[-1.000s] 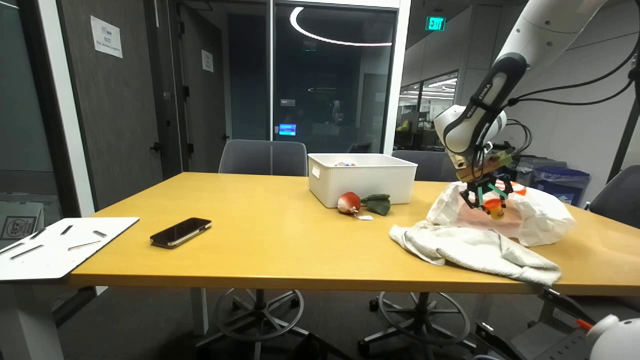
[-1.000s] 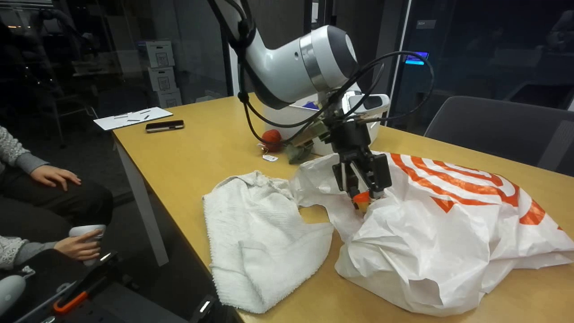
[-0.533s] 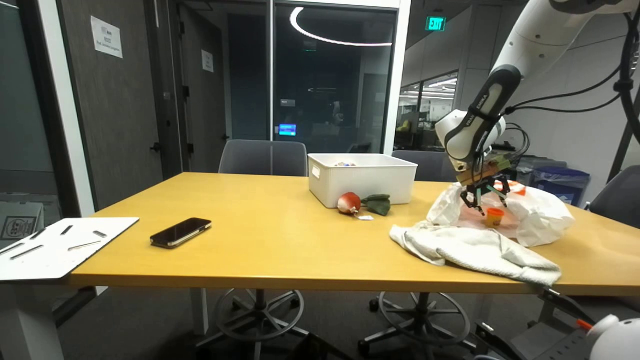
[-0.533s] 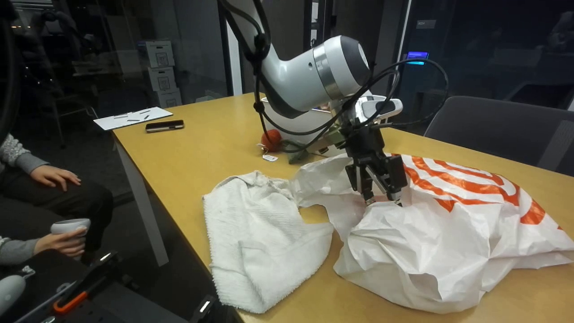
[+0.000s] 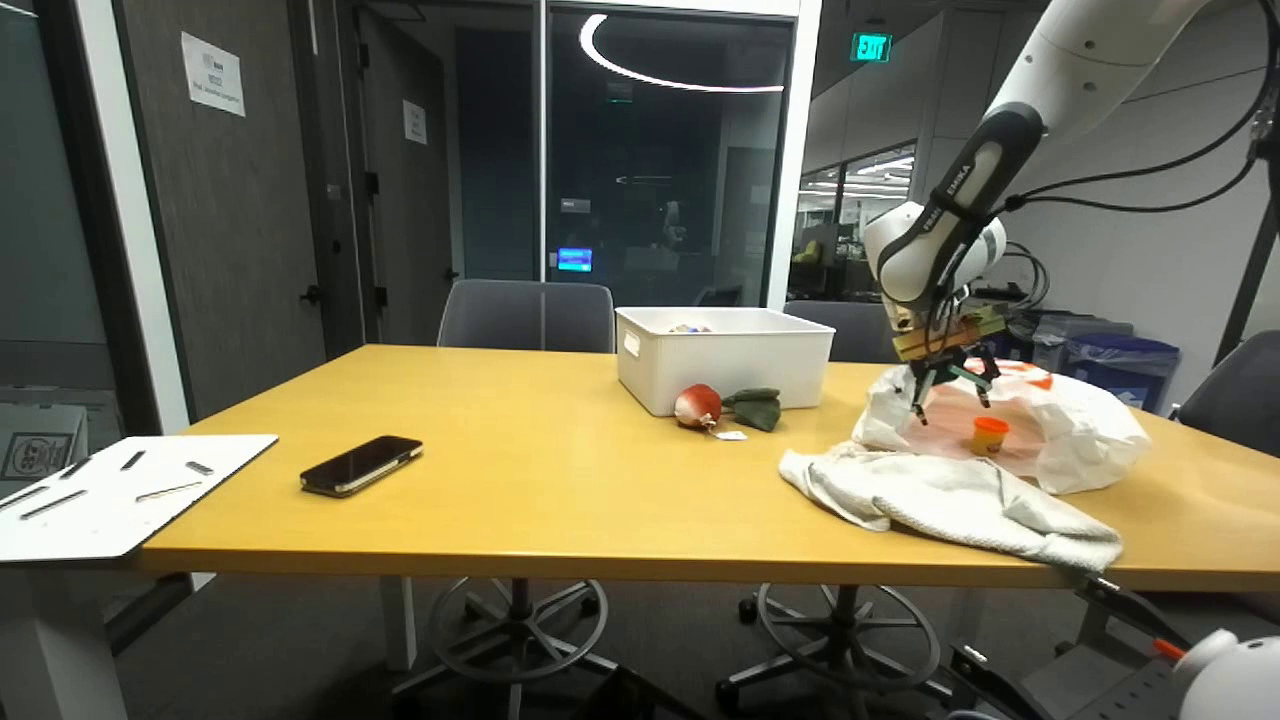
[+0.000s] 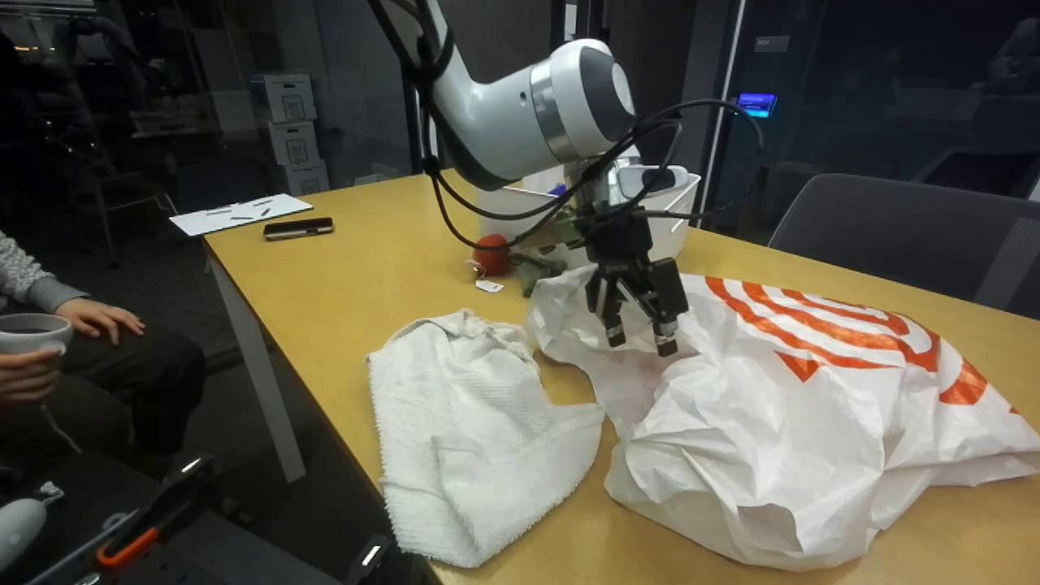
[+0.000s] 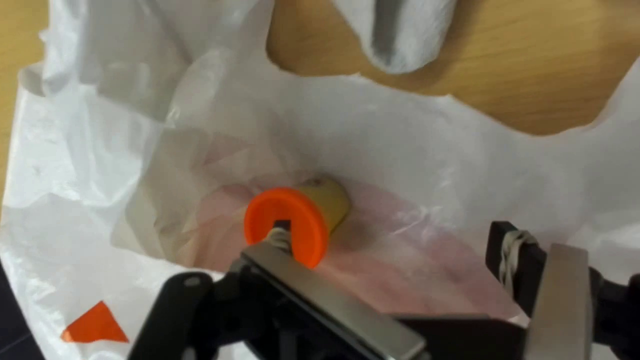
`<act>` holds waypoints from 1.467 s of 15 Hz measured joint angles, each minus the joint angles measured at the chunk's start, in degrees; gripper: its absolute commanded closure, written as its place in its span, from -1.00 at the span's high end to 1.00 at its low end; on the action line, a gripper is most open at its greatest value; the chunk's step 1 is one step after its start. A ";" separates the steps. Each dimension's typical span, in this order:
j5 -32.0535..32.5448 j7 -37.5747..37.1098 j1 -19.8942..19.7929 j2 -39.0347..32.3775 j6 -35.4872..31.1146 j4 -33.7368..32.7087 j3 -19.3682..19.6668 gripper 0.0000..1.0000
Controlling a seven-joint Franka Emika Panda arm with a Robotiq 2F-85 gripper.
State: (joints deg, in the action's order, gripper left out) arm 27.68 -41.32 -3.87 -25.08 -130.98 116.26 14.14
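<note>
A small yellow tub point(image 7: 334, 200) with an orange lid point(image 7: 312, 227) stands upright inside the mouth of a white plastic bag point(image 5: 1085, 425). The bag screens the tub in an exterior view, where my gripper point(image 6: 641, 341) hangs over the bag's opening. My gripper point(image 5: 953, 408) is wide open, with nothing between its fingers, above and beside the tub. In the wrist view one fingertip point(image 7: 281, 235) overlaps the lid, while the opposite finger point(image 7: 517, 260) is far to the right over the bag; the gripper point(image 7: 391, 230) has only bag below its gap.
A white towel point(image 6: 487, 439) lies beside the bag. A white bin point(image 5: 725, 355) stands farther off, with a red-and-white bulb-shaped item point(image 5: 698, 406) and a green leafy piece point(image 5: 755, 408) before it. A phone point(image 5: 362, 465) and a whiteboard point(image 5: 140, 490) lie farther along. A person's hand holds a cup point(image 6: 36, 333).
The jaws were around the tub; they have opened and let it go, leaving it standing in the bag. The gripper has shifted aside. The person's cup has moved.
</note>
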 measured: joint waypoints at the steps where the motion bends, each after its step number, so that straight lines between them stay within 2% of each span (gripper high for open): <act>1: -2.34 1.29 0.12 2.13 0.00 1.84 -1.00 1.00; 4: -4.88 2.16 1.89 9.12 2.24 7.37 -2.73 1.00; 8: -4.92 0.48 4.70 16.84 13.13 12.47 -5.52 1.00; 14: 2.23 -15.03 7.00 19.29 31.80 13.63 -9.47 1.00; 20: 7.52 -27.62 7.11 18.92 45.21 13.59 -10.87 1.00; 22: 10.02 -32.06 7.12 18.69 46.93 13.67 -11.02 1.00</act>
State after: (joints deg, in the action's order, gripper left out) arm 37.70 -73.38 3.24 -6.39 -84.05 129.94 3.12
